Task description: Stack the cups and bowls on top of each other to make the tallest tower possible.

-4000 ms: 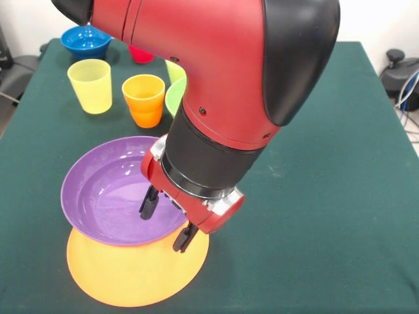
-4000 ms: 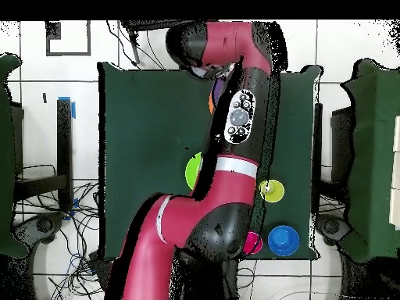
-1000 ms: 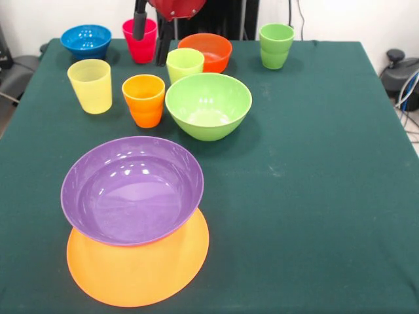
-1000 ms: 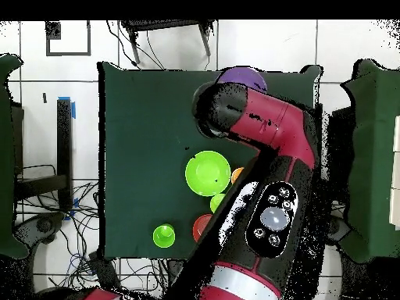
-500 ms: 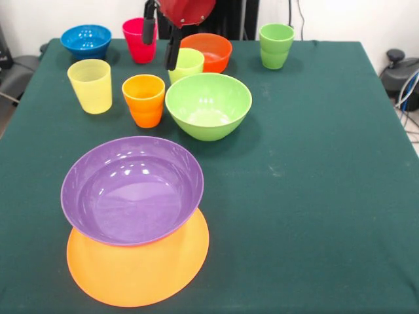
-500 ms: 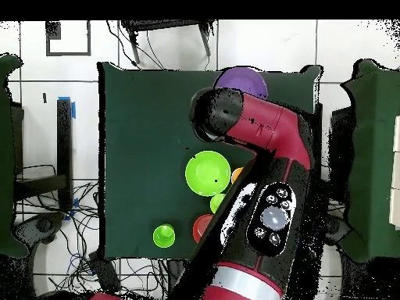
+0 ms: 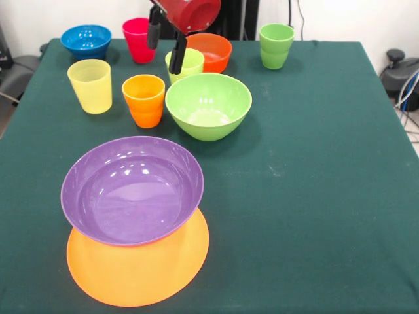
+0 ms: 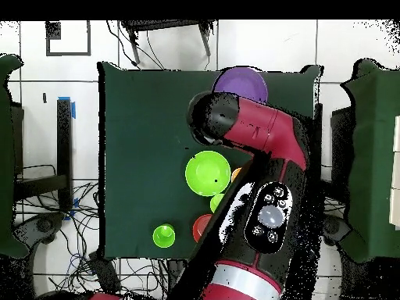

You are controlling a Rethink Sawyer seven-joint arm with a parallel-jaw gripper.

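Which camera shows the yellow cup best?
The front view. The yellow cup stands fully visible near the table's left edge, beside the orange cup. In the overhead view the robot's arm covers that area, so the cup does not show.

Four seconds back the arm [image 7: 186, 13] fills the view, its gripper [image 7: 166, 46] down at the purple bowl's [image 7: 131, 191] 4 o'clock rim. Now it hangs high above the middle of the table, fingers apart over the gap between the purple and green bowls — lower and further toward 4 o'clock than a second ago.
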